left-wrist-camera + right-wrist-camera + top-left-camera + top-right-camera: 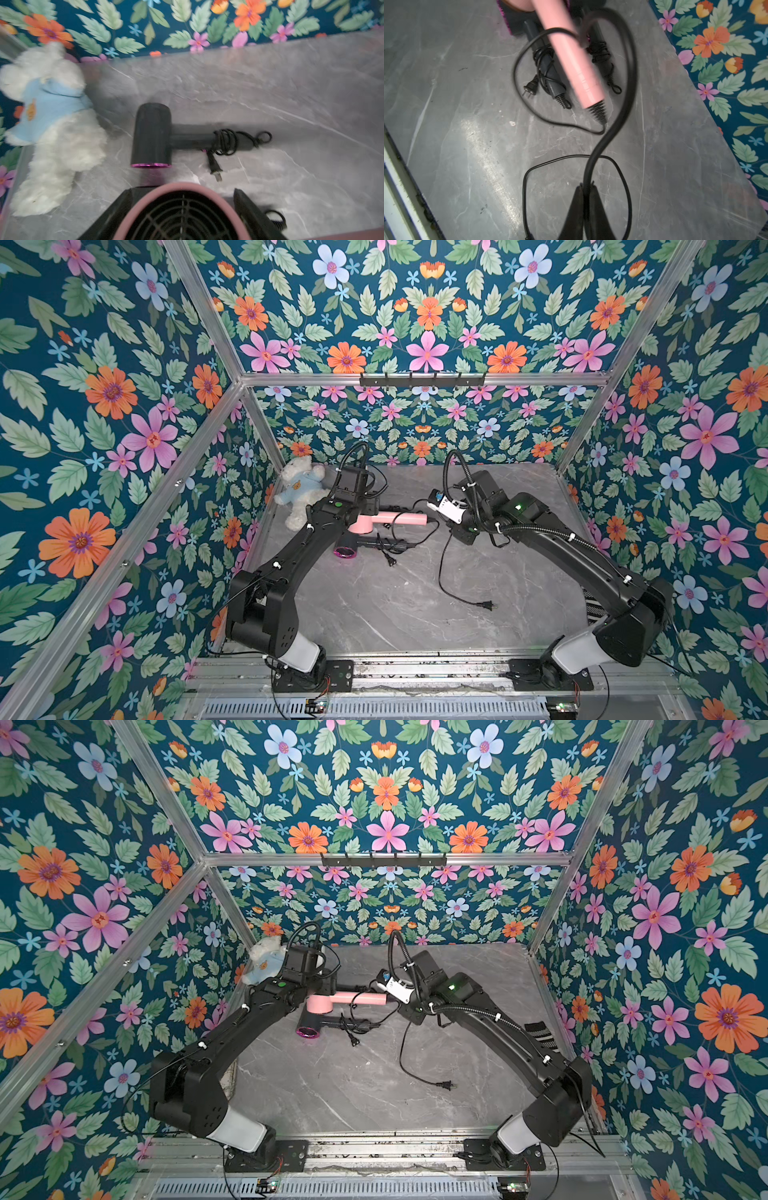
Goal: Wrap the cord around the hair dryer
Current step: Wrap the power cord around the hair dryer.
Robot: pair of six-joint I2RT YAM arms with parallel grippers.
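The pink hair dryer hangs above the table with its handle level and reaching toward the right arm. Its head sits between the fingers of the left end effector, the black rear grille facing that wrist camera. The black cord leaves the ribbed sleeve at the handle's end, makes one loose, wide loop over the handle and runs to the right end effector, which pinches it. The remaining slack drops to the table in a curve, and the plug lies flat, well apart from the dryer.
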